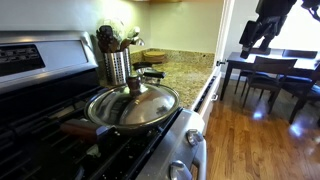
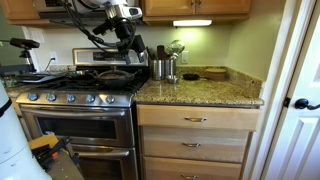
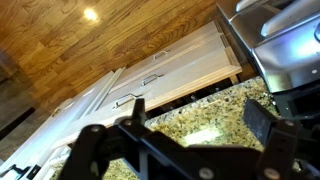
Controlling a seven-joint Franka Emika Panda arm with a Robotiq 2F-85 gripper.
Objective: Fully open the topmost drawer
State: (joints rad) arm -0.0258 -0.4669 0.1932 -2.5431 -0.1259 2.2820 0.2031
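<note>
The topmost drawer [image 2: 197, 118], pale wood with a short silver handle, sits shut and flush beneath the edge of the speckled granite counter [image 2: 205, 92], beside the stainless steel stove [image 2: 75, 112]. The black hand [image 2: 124, 30] hangs high up near the stove, well apart from the drawer. In the wrist view its fingers [image 3: 95, 150] are spread wide and grip nothing.

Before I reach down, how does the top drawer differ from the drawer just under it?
The top drawer has a front about as tall as the second drawer's. The top drawer sits directly under the granite counter, while the second drawer sits one level lower. Both are shut, look the same width, and have light wood-toned fronts.
</note>
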